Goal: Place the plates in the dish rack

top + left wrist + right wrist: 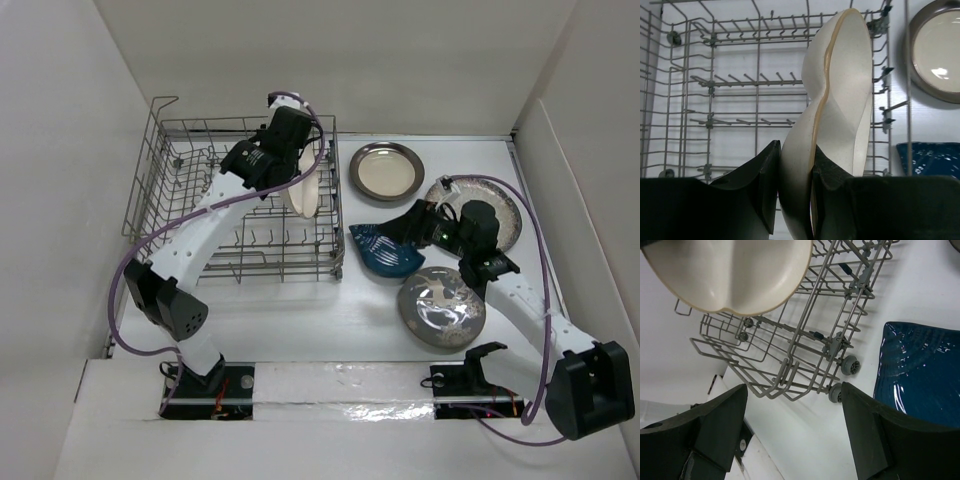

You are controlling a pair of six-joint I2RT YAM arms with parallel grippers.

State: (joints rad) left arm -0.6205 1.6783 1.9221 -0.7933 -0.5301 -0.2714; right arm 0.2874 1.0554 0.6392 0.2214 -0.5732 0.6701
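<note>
Cream plate (840, 100) stands on edge, its lower rim pinched in my left gripper (795, 149). Beyond it are the wire dish rack (740, 80) tines, the rack's right wall close beside. My right gripper (794, 389) gapes wide, empty. Its camera shows the rack's wheels (851, 364), with the blue dish (920, 370) to its right.

At the bottom, the right gripper (794, 389), fingers wide apart, nothing between them. Upper left: cream plate (730, 275), overlapping the grey wire dish rack (815, 335) (two small wheels (850, 364) at its near corner). Right: dark blue dish (920, 375) lying on the white table (790, 440), beside the rack.
</note>
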